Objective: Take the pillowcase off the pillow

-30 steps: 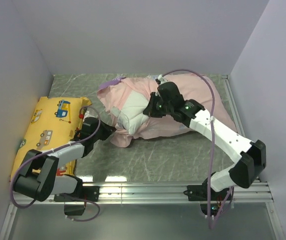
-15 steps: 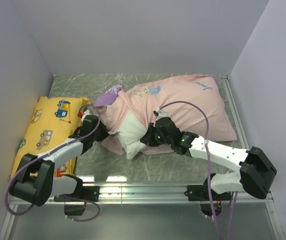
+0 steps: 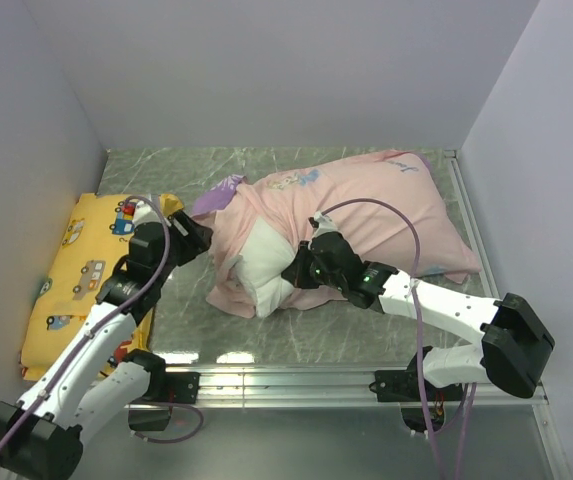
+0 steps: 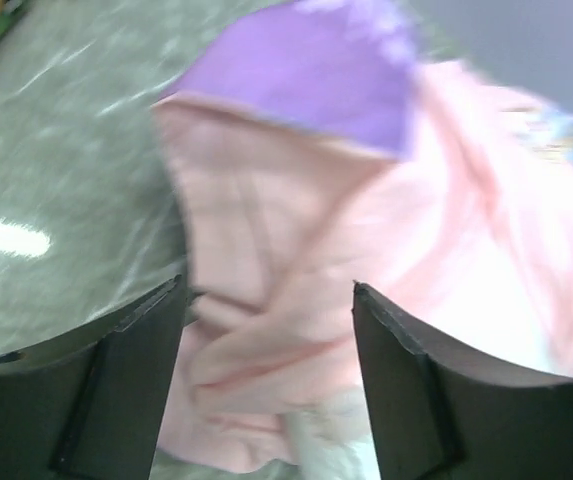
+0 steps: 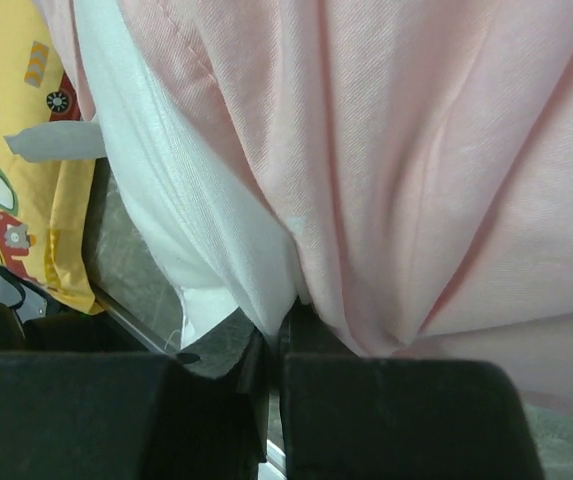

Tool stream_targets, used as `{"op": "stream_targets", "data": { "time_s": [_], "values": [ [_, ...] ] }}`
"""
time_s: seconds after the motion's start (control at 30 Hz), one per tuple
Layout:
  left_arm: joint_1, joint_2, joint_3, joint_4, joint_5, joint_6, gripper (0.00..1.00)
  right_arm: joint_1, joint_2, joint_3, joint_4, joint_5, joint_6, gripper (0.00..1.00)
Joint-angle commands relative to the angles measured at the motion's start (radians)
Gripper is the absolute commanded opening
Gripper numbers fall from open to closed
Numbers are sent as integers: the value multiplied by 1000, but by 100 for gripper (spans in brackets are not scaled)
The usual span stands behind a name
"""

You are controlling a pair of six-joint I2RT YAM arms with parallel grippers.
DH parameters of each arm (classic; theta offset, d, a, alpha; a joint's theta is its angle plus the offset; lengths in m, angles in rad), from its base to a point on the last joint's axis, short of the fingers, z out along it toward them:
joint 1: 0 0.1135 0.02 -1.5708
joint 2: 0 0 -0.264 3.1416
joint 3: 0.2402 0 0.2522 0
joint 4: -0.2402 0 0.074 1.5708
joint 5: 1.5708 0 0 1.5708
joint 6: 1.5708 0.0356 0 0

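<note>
Lying across the back of the grey surface (image 3: pixel 316 320), the pillowcase (image 3: pixel 366 205) shows its pale pink side. Its open edge is bunched at the left, with the white pillow (image 3: pixel 261 265) bulging out. The right gripper (image 3: pixel 294 272) is closed tight on that exposed pillow corner. The left gripper (image 3: pixel 194 238) hangs spread wide and empty by the purple flap. Bare surface lies in front, and the yellow vehicle pillow (image 3: pixel 86 270) lines the left wall.
</note>
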Motion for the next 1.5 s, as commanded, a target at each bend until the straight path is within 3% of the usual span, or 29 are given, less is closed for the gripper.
{"op": "stream_targets", "data": {
  "time_s": [0.0,0.1,0.23,0.33,0.47,0.57,0.6,0.7,0.77,1.03,1.23,1.33,1.43,1.47],
  "values": [
    [-56,19,89,-9,45,83,77,0,1,44,-45,54,-17,0],
    [-215,93,136,-6,-24,111,82,2,4,64,-65,65,-25,0],
    [-304,191,176,-10,-111,121,85,2,4,88,-86,76,-36,0],
    [-318,266,194,-30,-195,100,85,3,-1,99,-100,80,-40,0],
    [-303,332,244,-141,-439,13,75,5,-40,101,-138,99,-45,0],
    [-213,320,221,-67,-424,14,52,8,-108,73,-168,123,-45,0],
    [-159,326,216,-49,-389,16,33,8,-126,59,-175,129,-43,0],
    [-86,381,239,-7,-366,23,6,8,-201,30,-204,142,-39,0],
    [-33,427,259,26,-320,2,1,8,-263,16,-227,142,-36,0],
    [146,657,285,175,-125,-67,1,5,-505,-7,-323,168,-27,0],
    [125,849,402,227,79,-29,1,3,-533,28,-333,117,-36,0],
    [85,857,389,335,211,-6,11,2,-479,50,-280,56,-45,0],
    [38,833,359,391,307,-17,34,2,-410,81,-215,23,-50,0],
    [28,802,342,416,329,-23,50,0,-391,96,-197,25,-57,0]
  ]
}}
